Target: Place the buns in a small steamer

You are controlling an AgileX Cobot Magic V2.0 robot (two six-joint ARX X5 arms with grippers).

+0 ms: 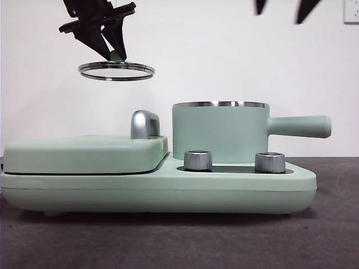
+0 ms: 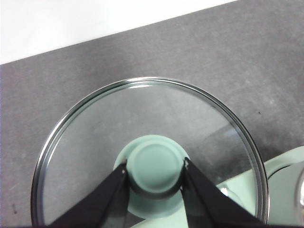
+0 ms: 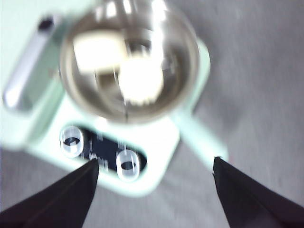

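The small steamer (image 1: 220, 131) is a mint-green pot with a steel rim and a straight side handle, standing uncovered on the right of the cooker base. In the blurred right wrist view, one cream bun (image 3: 97, 52) and a second bun (image 3: 140, 78) lie inside the steamer (image 3: 190, 52). Its glass lid (image 1: 116, 71) hangs high above the cooker's left side, level, and my left gripper (image 1: 115, 53) is shut on the green knob (image 2: 155, 168). My right gripper (image 3: 155, 164) is open and empty high over the pot, only its tips (image 1: 300, 14) showing in the front view.
A flat mint-green griddle lid (image 1: 84, 152) with a chrome handle (image 1: 145, 123) covers the left half of the cooker base (image 1: 157, 190). Two steel dials (image 1: 197, 159) (image 1: 270, 162) stand in front of the pot. A dark grey mat (image 1: 336, 224) covers the table.
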